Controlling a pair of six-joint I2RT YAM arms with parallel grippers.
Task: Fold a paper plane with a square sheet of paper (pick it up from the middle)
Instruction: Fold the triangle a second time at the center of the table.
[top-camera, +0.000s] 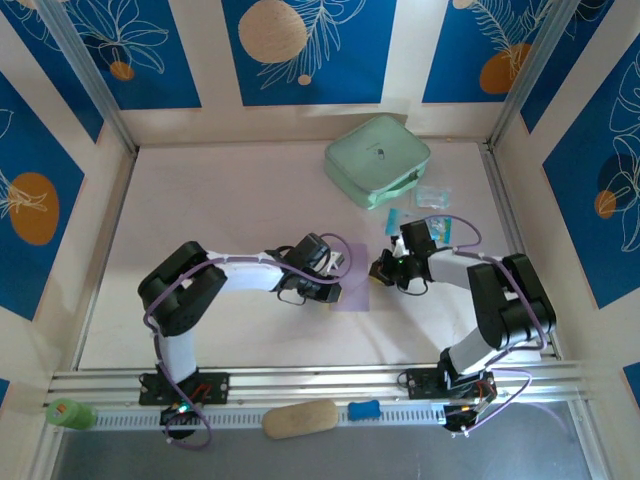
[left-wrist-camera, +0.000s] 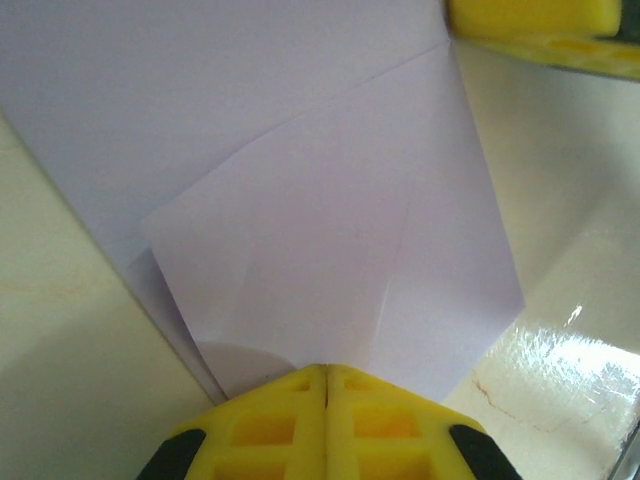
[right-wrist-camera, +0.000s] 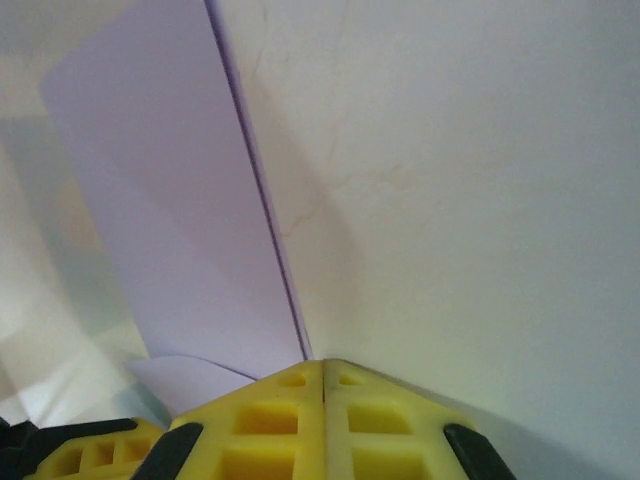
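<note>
Both end effectors are meeting the paper near the middle of the tabletop (top-camera: 220, 200).

I'm watching the left end effector (left-wrist-camera: 325, 378) with its fingers pressed fully together, the tips sitting at the near edge of the partly folded paper (left-wrist-camera: 330, 250), where a creased flap is lying over the sheet. The right end effector (right-wrist-camera: 322, 368) is likewise pressed together, its tips touching a raised fold edge. I'm unable to tell whether either is pinching the sheet. From above, the paper is lying between the two, well apart from the green case (top-camera: 377, 160).
</note>
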